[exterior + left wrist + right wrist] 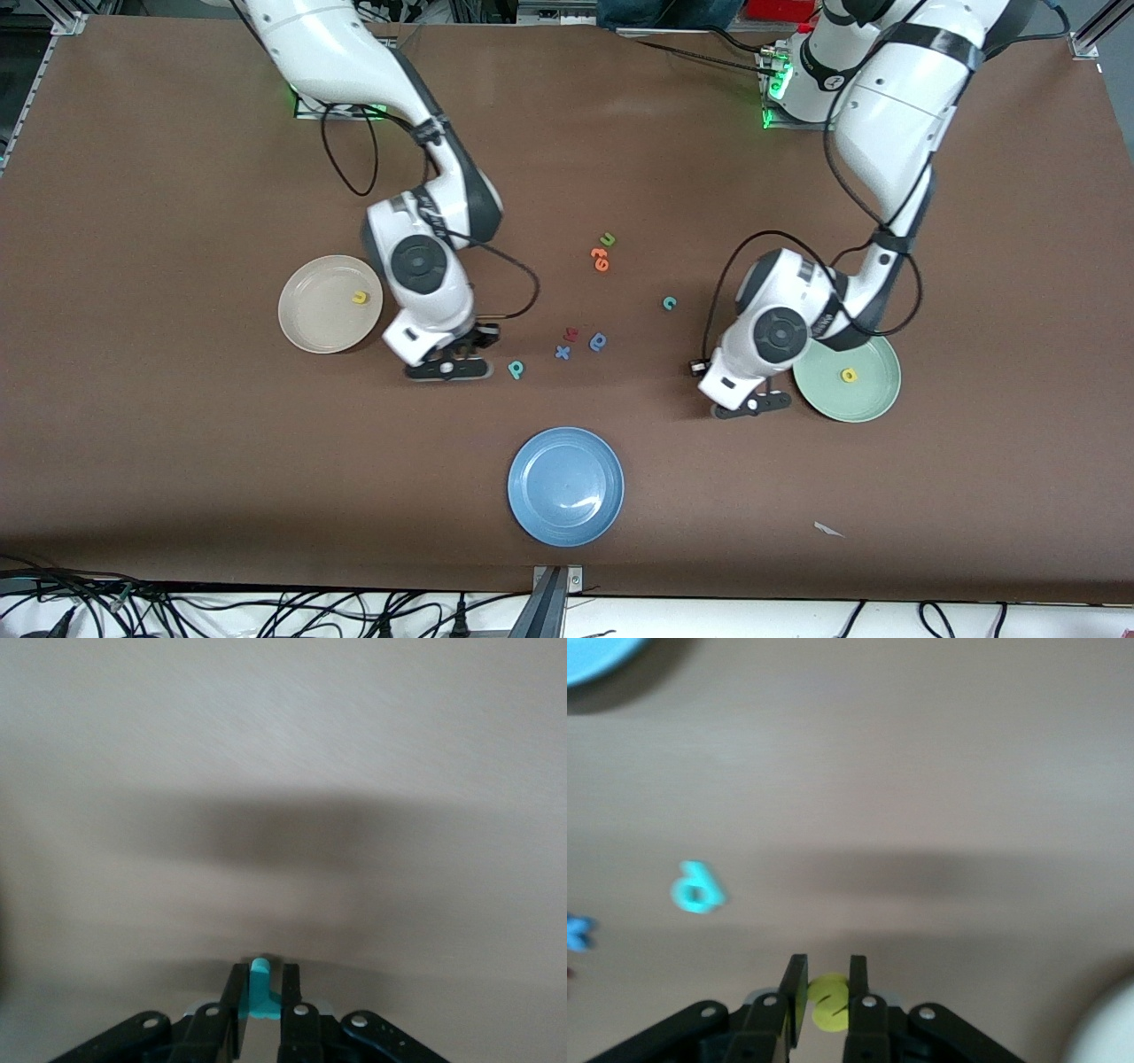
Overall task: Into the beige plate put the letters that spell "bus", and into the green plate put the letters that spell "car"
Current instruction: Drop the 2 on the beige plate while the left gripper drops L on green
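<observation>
The beige plate holds a yellow "u". Beside it, my right gripper is shut on a yellow "s" above the table. A teal "p" lies just past that hand. The green plate holds a yellow "a". My left gripper is at that plate's rim, shut on a teal hooked "r". A teal "c" lies on the table between the arms. Both held letters are hidden in the front view.
A blue plate sits nearest the front camera. Near the table's middle lie a blue round-bowled letter, a blue "x" and a red letter. Farther off are orange letters and a green "u".
</observation>
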Motion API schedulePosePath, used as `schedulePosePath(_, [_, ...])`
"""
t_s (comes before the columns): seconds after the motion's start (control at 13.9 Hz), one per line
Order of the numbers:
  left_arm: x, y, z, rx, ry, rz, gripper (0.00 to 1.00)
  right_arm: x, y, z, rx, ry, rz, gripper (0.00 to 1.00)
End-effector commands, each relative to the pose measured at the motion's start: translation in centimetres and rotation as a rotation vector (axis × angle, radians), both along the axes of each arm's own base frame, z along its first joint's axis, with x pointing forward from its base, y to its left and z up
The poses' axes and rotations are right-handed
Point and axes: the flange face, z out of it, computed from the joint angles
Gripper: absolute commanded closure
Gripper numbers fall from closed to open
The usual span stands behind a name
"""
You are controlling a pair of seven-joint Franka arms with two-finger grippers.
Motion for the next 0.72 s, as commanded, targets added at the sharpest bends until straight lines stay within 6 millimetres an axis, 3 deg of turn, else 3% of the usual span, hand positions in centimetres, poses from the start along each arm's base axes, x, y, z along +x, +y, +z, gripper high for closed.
schedulePosePath(0.0, [1.5, 6.4, 3.4, -0.002, 0.019, -0.155, 0.96, 0.2, -6.8, 1.4, -0.070, 0.128, 0.037, 0.94])
schedulePosePath(0.14, [2.0, 10.7, 4.4, -0.013, 0.044, -0.226, 0.96, -0.4, -12.1, 0.5, -0.098, 0.185, 0.052, 0.94])
schedulePosePath(0.29, [2.1, 13.6, 4.3, -0.030, 0.066, -0.313, 0.96, -1.6, -16.4, -0.5, -0.112, 0.234, 0.037, 0.93])
schedulePosePath(0.36, [2.2, 15.1, 4.0, -0.019, 0.072, -0.366, 0.96, -2.6, -18.2, -1.2, -0.113, 0.265, 0.038, 0.93])
schedulePosePath(0.43, [2.3, 16.5, 3.9, 0.023, 0.076, -0.433, 0.89, -4.0, -19.3, -2.5, -0.112, 0.287, 0.028, 0.93])
schedulePosePath(0.58, [2.3, 17.2, 3.5, 0.058, 0.089, -0.542, 0.00, -5.7, -21.2, -5.0, -0.115, 0.287, 0.029, 0.92])
schedulePosePath(0.65, [2.4, 16.6, 3.7, 0.048, 0.083, -0.544, 0.00, -6.4, -21.8, -6.1, -0.116, 0.273, 0.033, 0.80])
